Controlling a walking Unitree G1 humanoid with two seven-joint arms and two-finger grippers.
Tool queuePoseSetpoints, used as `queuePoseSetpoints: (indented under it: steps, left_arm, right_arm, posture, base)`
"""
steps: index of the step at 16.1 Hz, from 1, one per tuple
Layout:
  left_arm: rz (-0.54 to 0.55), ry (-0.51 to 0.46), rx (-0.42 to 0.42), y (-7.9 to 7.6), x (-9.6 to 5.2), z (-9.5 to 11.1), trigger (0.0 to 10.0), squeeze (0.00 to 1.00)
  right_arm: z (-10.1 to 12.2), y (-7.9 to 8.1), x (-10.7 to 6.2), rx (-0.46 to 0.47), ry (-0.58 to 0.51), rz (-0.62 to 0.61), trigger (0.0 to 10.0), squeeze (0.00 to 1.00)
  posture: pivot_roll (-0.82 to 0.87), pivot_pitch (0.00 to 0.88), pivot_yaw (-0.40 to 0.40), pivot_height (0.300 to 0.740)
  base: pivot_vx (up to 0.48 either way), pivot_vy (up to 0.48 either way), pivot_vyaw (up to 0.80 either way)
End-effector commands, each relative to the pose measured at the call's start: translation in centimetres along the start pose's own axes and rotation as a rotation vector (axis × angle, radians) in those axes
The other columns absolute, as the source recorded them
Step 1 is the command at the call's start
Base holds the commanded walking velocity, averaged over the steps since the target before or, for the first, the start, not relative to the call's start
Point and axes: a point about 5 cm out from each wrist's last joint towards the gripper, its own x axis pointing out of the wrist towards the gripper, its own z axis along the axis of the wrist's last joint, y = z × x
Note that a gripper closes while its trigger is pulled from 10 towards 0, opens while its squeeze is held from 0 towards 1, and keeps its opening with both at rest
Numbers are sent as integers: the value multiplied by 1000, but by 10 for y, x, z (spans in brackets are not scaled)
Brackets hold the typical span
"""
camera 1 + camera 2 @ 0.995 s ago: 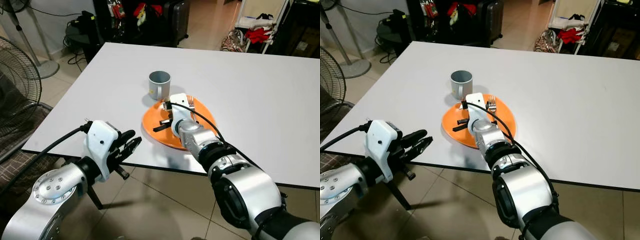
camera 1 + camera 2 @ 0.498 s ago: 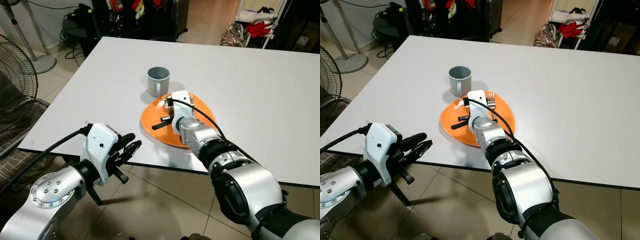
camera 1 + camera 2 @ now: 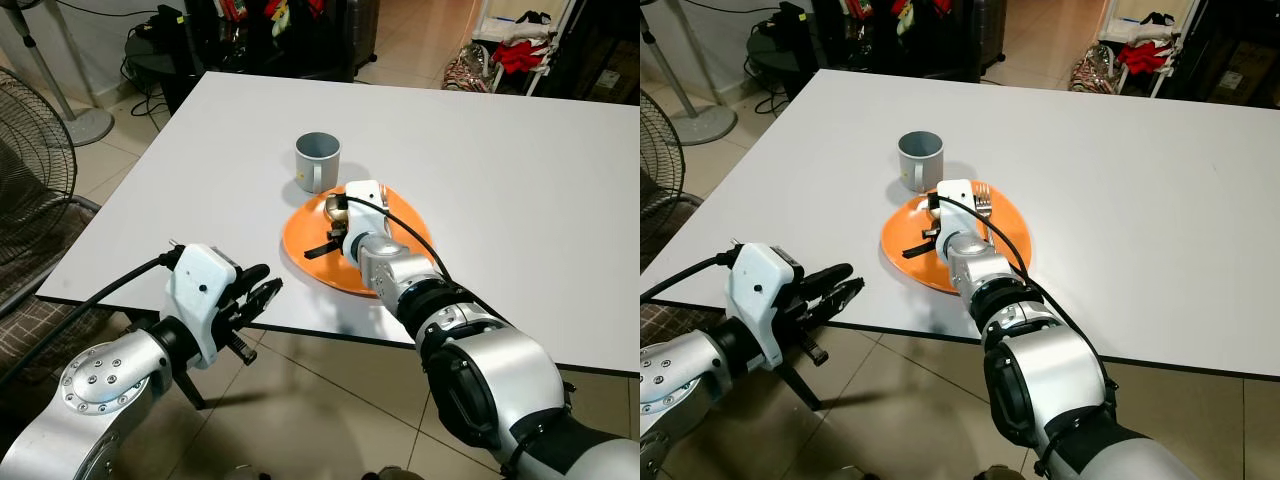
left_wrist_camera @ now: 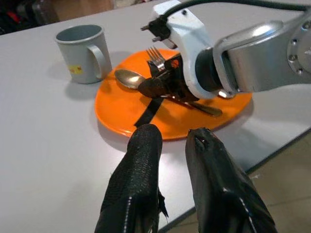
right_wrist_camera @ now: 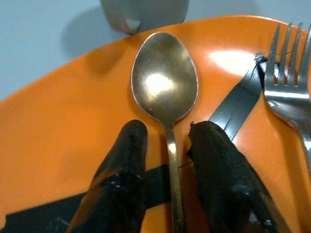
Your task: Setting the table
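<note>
An orange plate (image 3: 300,232) lies near the front edge of the white table (image 3: 520,170), with a grey mug (image 3: 318,163) just behind it. A spoon (image 5: 164,80) and a fork (image 3: 983,203) rest on the plate, beside a black strip (image 4: 150,111). My right gripper (image 5: 169,130) sits low over the plate, open, its two fingers straddling the spoon's handle just behind the bowl, a small gap on each side. My left gripper (image 3: 265,285) hovers above and in front of the table's front edge, left of the plate, open with a narrow gap and holding nothing.
A standing fan (image 3: 35,120) and a woven seat are at my left. Dark furniture, bags and red cloth (image 3: 520,55) crowd the floor beyond the far edge. The table's right half is bare white surface.
The camera has shifted a little. My right gripper has settled slightly lower and closer over the spoon on the plate. The left arm holds its place.
</note>
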Motion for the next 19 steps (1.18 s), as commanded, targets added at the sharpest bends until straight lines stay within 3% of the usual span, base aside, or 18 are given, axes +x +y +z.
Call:
queuePoseSetpoints:
  steps: [1, 4, 5, 7, 9, 12, 15, 17, 19]
  left_arm:
    - [28, -49, -14, 4, 0, 8, 10000, 0]
    - [69, -102, -55, 6, 2, 14, 10000, 0]
    - [120, -134, -75, 7, 5, 17, 10000, 0]
    - [142, -144, -61, 7, 6, 18, 10000, 0]
    - [334, -143, -55, 10, 10, 14, 10000, 0]
    - [391, -118, -50, 10, 9, 11, 10000, 0]
    - [440, -108, -29, 15, 8, 10, 10000, 0]
    - [463, -122, -27, 18, 8, 12, 10000, 0]
    - [472, -120, -44, 18, 8, 11, 10000, 0]
  right_arm:
    - [12, -4, -1, 19, -59, 2, 10000, 1000]
    - [19, -12, -13, 20, -132, 11, 10000, 1000]
    - [24, -21, -48, 52, -268, 34, 10000, 1000]
    - [27, -24, -66, 47, -353, 48, 10000, 1000]
    - [12, -32, -122, -87, -523, 112, 10000, 1000]
    - [-4, -46, -153, -183, -529, 91, 10000, 1000]
    - [-11, -54, -166, -171, -546, 83, 10000, 1000]
    - [-19, -58, -163, -49, -492, 112, 10000, 1000]
    - [-22, -53, -162, 15, -466, 200, 10000, 1000]
  posture:
    - [11, 60, 15, 740]
    - [-14, 37, 31, 740]
    - [-32, 25, 41, 740]
    - [-34, 22, 42, 740]
    - [-50, 10, 54, 740]
    - [-61, 2, 74, 740]
    - [-60, 0, 82, 740]
    - [-52, 0, 81, 740]
    - [-49, 0, 82, 740]
  base:
    - [0, 0, 0]
    - [0, 0, 0]
    - [0, 0, 0]
    - [0, 0, 0]
    - [0, 0, 0]
    - [0, 0, 727]
    - [0, 0, 800]
    - [0, 0, 800]
    - [0, 0, 800]
